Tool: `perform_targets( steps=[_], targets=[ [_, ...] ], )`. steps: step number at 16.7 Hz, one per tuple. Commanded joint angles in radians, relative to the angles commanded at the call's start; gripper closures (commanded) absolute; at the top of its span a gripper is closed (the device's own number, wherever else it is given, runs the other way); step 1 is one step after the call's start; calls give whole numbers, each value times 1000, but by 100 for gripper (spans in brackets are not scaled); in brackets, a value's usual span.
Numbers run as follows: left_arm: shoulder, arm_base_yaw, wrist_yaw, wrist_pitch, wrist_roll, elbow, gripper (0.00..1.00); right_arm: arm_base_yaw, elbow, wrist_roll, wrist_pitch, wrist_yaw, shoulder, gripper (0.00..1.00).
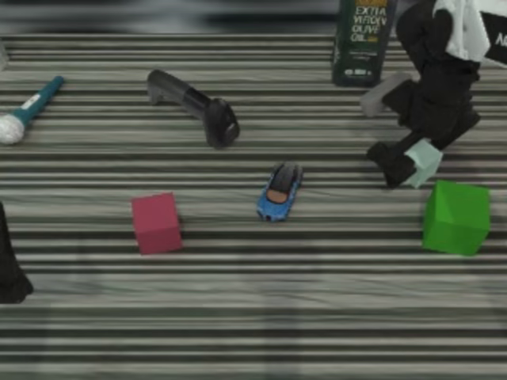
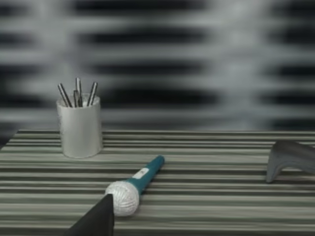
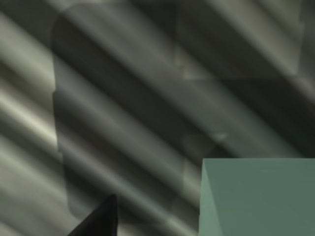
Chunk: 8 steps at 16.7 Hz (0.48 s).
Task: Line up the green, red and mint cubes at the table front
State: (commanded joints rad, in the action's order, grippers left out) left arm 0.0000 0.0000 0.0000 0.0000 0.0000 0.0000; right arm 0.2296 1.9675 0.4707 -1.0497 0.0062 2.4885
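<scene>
Striped worktop (image 1: 238,317), narrow dark grey and pale grey-white bands with a wood-grain look, running side to side in the top view. Behind the far edge, the left wrist view shows only a blurred backdrop of dark and light bands.

Landmark: blue toy car (image 1: 280,191), mid-worktop. Red cube (image 1: 156,223) sits left of the car and slightly nearer the front, flat on the stripes. Green cube (image 1: 455,217) is well right of the car, near the right edge. Mint cube (image 1: 423,162) is right of the car, just behind the green cube, beside the right end effector (image 1: 408,165), fingers open and not gripping it; whether it touches the surface, cannot tell. Olive oil tin (image 1: 363,41) stands behind the car to the right, barcode scanner (image 1: 194,105) behind-left, microphone (image 1: 28,111) far left. Pen cup (image 2: 79,127) shows at the back corner in the left wrist view.

Left end effector (image 1: 11,269) is parked at the left edge; its opening, cannot tell.
</scene>
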Motion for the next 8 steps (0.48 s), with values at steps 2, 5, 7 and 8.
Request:
perform_targets(
  steps=[2,5,7,8],
  targets=[
    [0,0,0,0,0,0,0,0,0,0,0,0,0,8],
    [0,0,0,0,0,0,0,0,0,0,0,0,0,30],
    [0,0,0,0,0,0,0,0,0,0,0,0,0,45],
    [0,0,0,0,0,0,0,0,0,0,0,0,0,53]
  ],
)
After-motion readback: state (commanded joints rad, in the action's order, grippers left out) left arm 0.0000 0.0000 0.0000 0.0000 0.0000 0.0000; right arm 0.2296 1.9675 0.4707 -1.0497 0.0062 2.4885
